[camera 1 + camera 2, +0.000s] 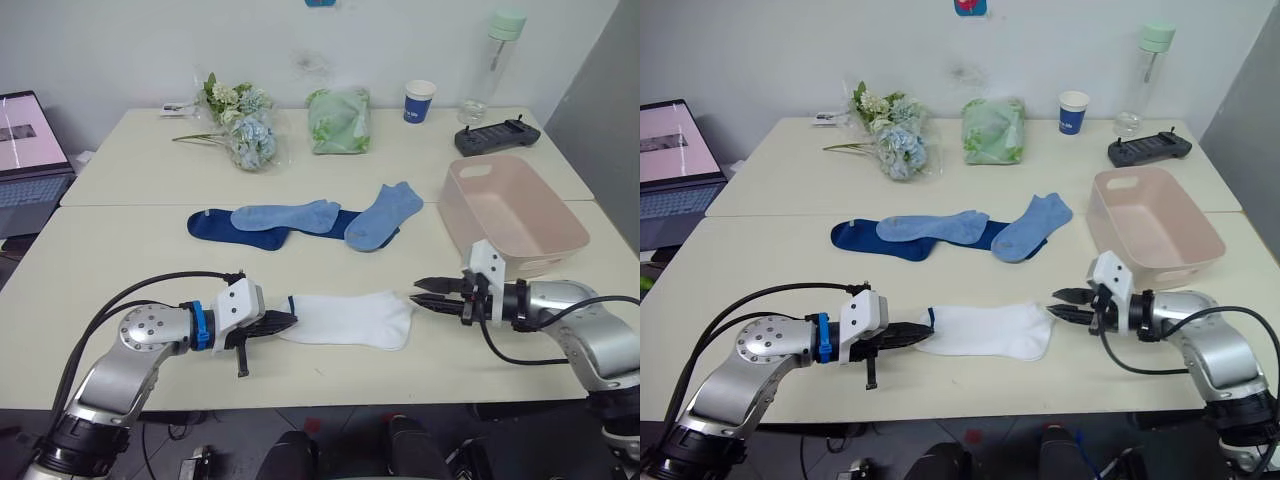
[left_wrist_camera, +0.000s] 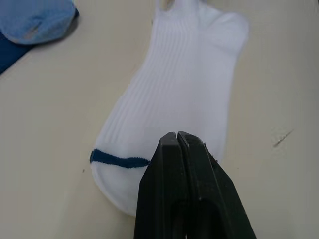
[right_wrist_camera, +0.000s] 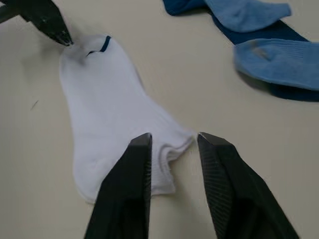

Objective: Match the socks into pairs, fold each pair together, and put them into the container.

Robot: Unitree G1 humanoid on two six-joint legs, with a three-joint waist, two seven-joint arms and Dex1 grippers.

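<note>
A white sock [image 1: 350, 320] with a blue toe stripe lies flat near the table's front edge. My left gripper [image 1: 288, 322] is shut, its tips over the sock's toe end [image 2: 164, 99]. At the cuff end [image 3: 172, 149], my right gripper [image 3: 172, 142] stands open with a finger on either side of the cuff. Two light blue socks [image 1: 285, 215] [image 1: 385, 215] lie across a dark navy sock [image 1: 215, 227] at mid-table. The pale pink container [image 1: 545, 258] stands empty at the right, just behind my right gripper.
Along the back of the table are a flower bunch [image 1: 245, 125], a pale green bag [image 1: 338, 120], a blue paper cup [image 1: 420, 101], a bottle [image 1: 500, 65] and a black controller [image 1: 497, 135]. A laptop [image 1: 30, 150] sits at far left.
</note>
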